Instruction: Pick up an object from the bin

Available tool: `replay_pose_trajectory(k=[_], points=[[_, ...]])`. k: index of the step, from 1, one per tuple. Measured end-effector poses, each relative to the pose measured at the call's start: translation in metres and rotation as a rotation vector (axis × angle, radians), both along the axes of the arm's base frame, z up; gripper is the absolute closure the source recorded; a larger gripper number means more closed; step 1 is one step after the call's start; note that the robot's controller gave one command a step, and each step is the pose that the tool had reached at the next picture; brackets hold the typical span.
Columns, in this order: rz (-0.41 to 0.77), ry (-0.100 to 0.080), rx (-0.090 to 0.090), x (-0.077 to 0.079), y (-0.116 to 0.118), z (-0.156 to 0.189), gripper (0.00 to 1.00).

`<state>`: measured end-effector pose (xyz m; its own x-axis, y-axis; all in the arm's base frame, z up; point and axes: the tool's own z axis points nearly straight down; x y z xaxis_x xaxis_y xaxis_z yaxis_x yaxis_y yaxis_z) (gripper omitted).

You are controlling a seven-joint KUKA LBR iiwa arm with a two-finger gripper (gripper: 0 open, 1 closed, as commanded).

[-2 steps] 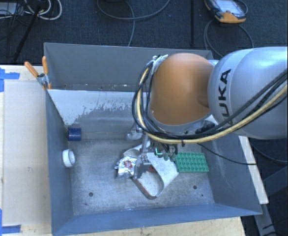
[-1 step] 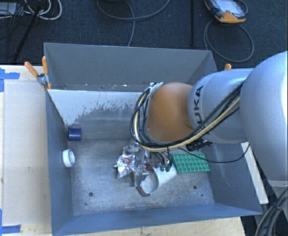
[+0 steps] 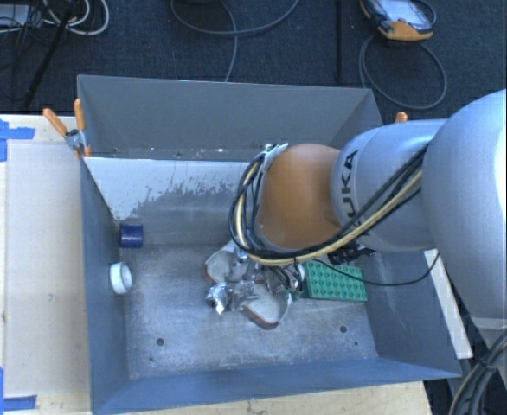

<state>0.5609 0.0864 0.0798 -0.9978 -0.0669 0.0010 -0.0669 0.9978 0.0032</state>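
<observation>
My gripper (image 3: 234, 287) is low in the middle of the bin, mostly hidden under the arm's orange cover. It stands over a small cluster of things: a pale, crumpled piece (image 3: 218, 265) at its left and a curved brown-edged piece (image 3: 266, 314) just in front of it. Whether anything is in its grasp is hidden. A green studded building plate (image 3: 336, 282) lies flat just to the right of the gripper, partly under the arm.
A small dark blue cylinder (image 3: 131, 234) rests at the foot of the bin's back left wall. A white roll (image 3: 120, 277) lies near the left wall. The arm and its cables cover the bin's right half.
</observation>
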Motion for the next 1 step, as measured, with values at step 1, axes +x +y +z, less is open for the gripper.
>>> replay_pose_trajectory(k=[1], points=[[0.017,-0.009,-0.002,0.0043,-0.0036,0.1204,1.0]])
